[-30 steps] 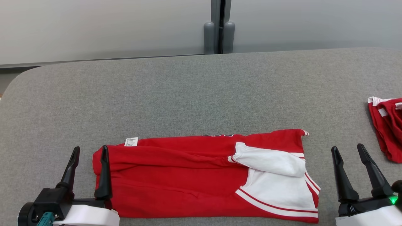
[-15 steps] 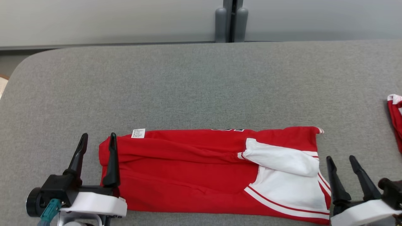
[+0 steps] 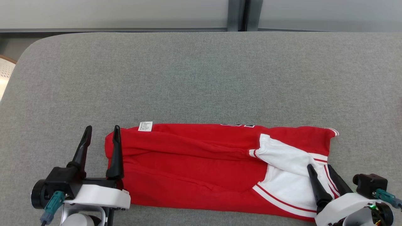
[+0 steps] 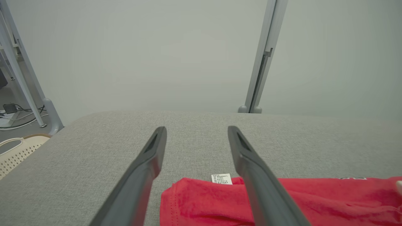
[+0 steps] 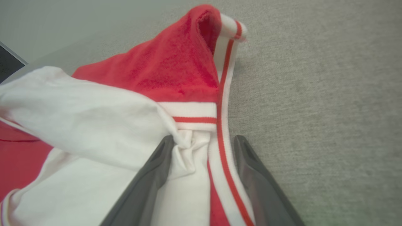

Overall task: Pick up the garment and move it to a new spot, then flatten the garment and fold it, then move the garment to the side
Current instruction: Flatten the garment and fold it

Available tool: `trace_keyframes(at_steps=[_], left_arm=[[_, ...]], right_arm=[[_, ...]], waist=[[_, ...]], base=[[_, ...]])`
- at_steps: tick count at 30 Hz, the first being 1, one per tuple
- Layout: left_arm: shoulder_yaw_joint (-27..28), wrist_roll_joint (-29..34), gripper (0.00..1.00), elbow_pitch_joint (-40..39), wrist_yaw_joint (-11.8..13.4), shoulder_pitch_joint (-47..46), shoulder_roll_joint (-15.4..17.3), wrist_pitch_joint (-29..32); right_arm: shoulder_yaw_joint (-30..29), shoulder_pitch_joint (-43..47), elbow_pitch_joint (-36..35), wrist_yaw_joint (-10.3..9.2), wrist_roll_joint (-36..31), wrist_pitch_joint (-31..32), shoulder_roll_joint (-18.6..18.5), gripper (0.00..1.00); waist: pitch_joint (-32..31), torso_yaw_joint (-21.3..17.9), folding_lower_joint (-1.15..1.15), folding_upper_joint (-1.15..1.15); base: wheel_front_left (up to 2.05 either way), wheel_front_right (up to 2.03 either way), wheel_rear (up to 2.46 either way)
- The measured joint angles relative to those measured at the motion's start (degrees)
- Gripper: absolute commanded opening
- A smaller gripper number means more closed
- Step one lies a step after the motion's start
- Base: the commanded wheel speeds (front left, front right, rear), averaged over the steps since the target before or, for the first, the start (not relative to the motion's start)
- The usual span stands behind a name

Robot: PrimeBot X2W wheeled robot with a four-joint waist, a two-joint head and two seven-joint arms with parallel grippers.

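The garment (image 3: 194, 163) is a red top with white sleeves and red-and-white striped trim, lying folded lengthwise near the front of the grey table (image 3: 201, 78). A white label (image 3: 145, 126) sticks out at its far left corner. My left gripper (image 3: 103, 127) is open at the garment's left end, with one finger over the red edge and the other over bare table. In the left wrist view the gripper (image 4: 197, 128) stands open above the red cloth (image 4: 204, 201). My right gripper (image 3: 319, 166) is open at the right end. Its fingers (image 5: 204, 138) straddle the white sleeve fabric and striped hem (image 5: 220, 110).
The table's rounded left corner is at the upper left, and a pale perforated basket (image 4: 15, 150) sits beyond it. A grey partition with a post (image 3: 238, 15) runs behind the table. Bare tabletop stretches beyond the garment.
The head camera has tilted down and shifted. My right gripper has moved left from bare table onto the garment's right end, its fingers now around the striped hem. The left gripper stays at the left end.
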Motion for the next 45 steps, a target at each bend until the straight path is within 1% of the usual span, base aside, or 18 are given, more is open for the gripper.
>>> trace_keyframes(at_steps=[1, 5, 9, 12, 18, 21, 24, 28, 31, 33, 36, 38, 41, 45], left_arm=[[0.1, 0.01, 1.0, 0.05, -0.01, -0.03, -0.01, -0.01], [0.53, 0.36, 1.0, 0.21, -0.19, -0.31, -0.04, -0.24], [0.77, 0.65, 1.0, 0.27, -0.44, -0.58, -0.08, -0.26], [1.08, 0.85, 1.0, 0.33, -0.52, -0.85, -0.04, -0.4], [1.34, 0.96, 1.0, 0.37, -0.91, -0.85, -0.25, -0.43], [1.41, 1.04, 1.0, 0.36, -0.93, -0.83, -0.37, -0.43], [1.42, 1.08, 1.0, 0.38, -0.99, -0.78, -0.45, -0.43], [1.47, 1.13, 1.0, 0.4, -1.02, -0.65, -0.53, -0.44], [1.74, 1.13, 1.0, 0.34, -1.01, -0.27, -0.45, -0.47], [1.86, 1.15, 1.0, 0.23, -1.01, -0.23, -0.42, -0.49], [1.82, 1.37, 1.0, 0.19, -1.01, -0.25, -0.31, -0.49], [1.6, 1.38, 1.0, 0.22, -1.02, -0.29, -0.35, -0.49], [1.05, 1.38, 1.0, 0.27, -1.37, -0.74, -0.57, -0.49], [0.34, 1.37, 1.0, 0.71, -1.52, -1.2, -1.14, -0.48]], right_arm=[[0.4, -0.1, 0.02, 0.0, 0.21, -0.02, -0.25, 0.0], [2.13, -0.16, -0.1, 0.23, 1.18, -0.45, -0.54, 0.0], [2.31, -0.13, -0.96, 0.29, 1.45, -1.57, -1.36, 0.0], [1.69, 0.14, -1.85, 0.54, 1.57, -2.6, -2.77, 0.0], [-4.86, 1.21, -2.66, 0.26, 0.66, -3.59, -8.13, 0.0], [-7.44, 1.66, -3.57, 0.25, -0.07, -3.1, -9.27, 0.0], [-8.77, 2.15, -5.35, 0.25, -0.8, -2.2, -9.31, 0.0], [-9.49, 3.01, -10.57, 0.24, -2.97, -0.99, -8.23, 0.0], [-9.03, 2.98, -17.41, 0.23, -5.61, 1.2, -7.17, 0.0], [-8.35, 2.79, -22.46, 0.23, -6.58, 3.66, -5.8, 0.0], [-5.22, 1.84, -28.22, 0.22, -7.69, 7.89, -3.24, 0.0], [-1.83, 0.76, -30.51, 0.21, -7.76, 10.65, -1.05, 0.0], [4.04, -1.65, -30.72, 0.2, -6.81, 12.48, 2.04, 0.0], [11.01, -4.93, -26.64, 0.18, -5.19, 13.04, 6.21, 0.0]], waist=[[0.09, -0.02, 0.0, 0.0], [0.25, -0.31, 0.0, 0.0], [0.48, -0.93, 0.0, 0.0], [0.55, -1.4, 0.0, 0.0], [0.18, -2.28, 0.0, 0.0], [-0.05, -2.52, 0.0, 0.0], [-0.32, -2.66, 0.0, 0.0], [-0.68, -2.83, 0.0, 0.0], [-0.92, -3.25, 0.0, 0.0], [-1.11, -3.59, 0.0, 0.0], [-1.38, -3.9, 0.0, 0.0], [-1.56, -3.85, 0.0, 0.0], [-1.63, -3.35, 0.0, 0.0], [-1.53, -2.1, 0.0, 0.0]], base=[[0.0, 0.0, 0.0], [0.0, 0.0, 0.0], [0.0, 0.0, 0.0], [0.0, 0.0, 0.0], [0.0, 0.0, 0.0], [0.0, 0.0, 0.0], [0.0, 0.0, 0.0], [0.0, 0.0, 0.0], [0.0, 0.0, 0.0], [0.0, 0.0, 0.0], [0.0, 0.0, 0.0], [0.0, 0.0, 0.0], [0.0, 0.0, 0.0], [0.0, 0.0, 0.0]])
